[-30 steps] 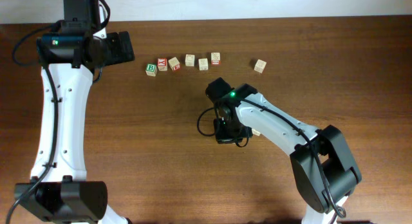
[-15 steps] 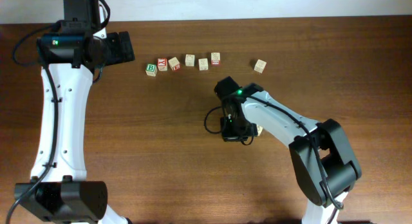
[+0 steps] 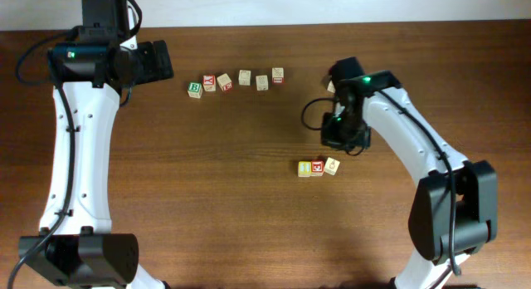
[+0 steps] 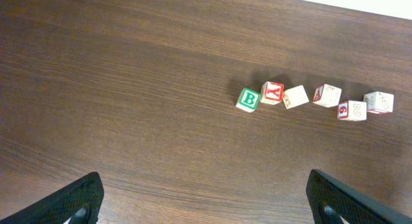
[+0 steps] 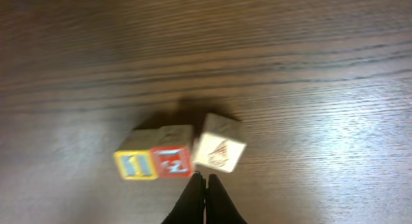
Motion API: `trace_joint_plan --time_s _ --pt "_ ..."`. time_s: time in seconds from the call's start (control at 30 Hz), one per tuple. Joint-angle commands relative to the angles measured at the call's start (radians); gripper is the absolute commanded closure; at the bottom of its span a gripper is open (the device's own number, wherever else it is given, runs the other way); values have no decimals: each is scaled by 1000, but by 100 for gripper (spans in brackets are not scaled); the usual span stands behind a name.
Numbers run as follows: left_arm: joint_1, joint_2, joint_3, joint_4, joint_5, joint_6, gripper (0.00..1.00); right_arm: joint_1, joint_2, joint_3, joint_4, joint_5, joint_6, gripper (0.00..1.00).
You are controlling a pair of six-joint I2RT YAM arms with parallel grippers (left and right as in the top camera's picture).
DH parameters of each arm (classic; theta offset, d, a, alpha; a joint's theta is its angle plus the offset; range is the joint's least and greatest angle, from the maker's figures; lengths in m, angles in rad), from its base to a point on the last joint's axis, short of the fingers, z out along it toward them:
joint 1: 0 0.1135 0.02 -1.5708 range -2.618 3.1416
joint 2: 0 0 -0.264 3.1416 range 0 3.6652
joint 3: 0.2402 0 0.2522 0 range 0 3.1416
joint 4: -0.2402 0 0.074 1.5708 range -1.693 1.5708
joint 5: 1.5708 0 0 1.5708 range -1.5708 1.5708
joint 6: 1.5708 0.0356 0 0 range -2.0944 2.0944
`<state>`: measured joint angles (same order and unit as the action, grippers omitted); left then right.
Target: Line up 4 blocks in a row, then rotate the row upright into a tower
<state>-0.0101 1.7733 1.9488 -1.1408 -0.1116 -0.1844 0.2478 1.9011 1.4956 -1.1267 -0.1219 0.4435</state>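
Ten cubes are visible on the table (image 3: 249, 231) from overhead, nine of them in two groups. The first group is three of the task's blocks, lying right of centre on the near side. From left to right they are a yellow-faced block (image 3: 304, 168), a red-faced block (image 3: 318, 168) and a pale block (image 3: 332, 165). In the right wrist view the yellow-faced block (image 5: 136, 165) and the red-faced block (image 5: 174, 161) sit flush, side by side. The pale block (image 5: 219, 150) is turned out of line and appears to meet the red one only at a corner. That view is blurred, but some face markings can be made out. The right arm (image 3: 398, 131) covers the table just right of the far row, and a fourth block lies partly hidden beneath it. The second group is a far row of six cubes. A green "B" cube (image 4: 248, 99) is at the left end, with a red-lettered cube (image 4: 272, 93) touching it. Four paler cubes follow to the right, their markings too small to read. The right gripper (image 5: 205, 182) is clenched, fingertips pressed together with nothing between them, and is poised beside the near trio. The left gripper (image 4: 203, 185) is at the far left and fully released, grasping nothing. Only its two finger ends show, cut off at the bottom corners of its own view.
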Motion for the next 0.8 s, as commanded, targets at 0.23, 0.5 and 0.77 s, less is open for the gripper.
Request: trace_joint_plan --time_s 0.23,0.5,0.77 --pt "-1 -3 14 1 3 -13 1 -13 40 -167 239 52 -45 95" --pt "-1 -3 14 1 3 -13 1 -13 40 -191 264 18 -162 96" --pt "-1 -3 14 1 3 -13 1 -13 40 -192 245 -60 -302 95"
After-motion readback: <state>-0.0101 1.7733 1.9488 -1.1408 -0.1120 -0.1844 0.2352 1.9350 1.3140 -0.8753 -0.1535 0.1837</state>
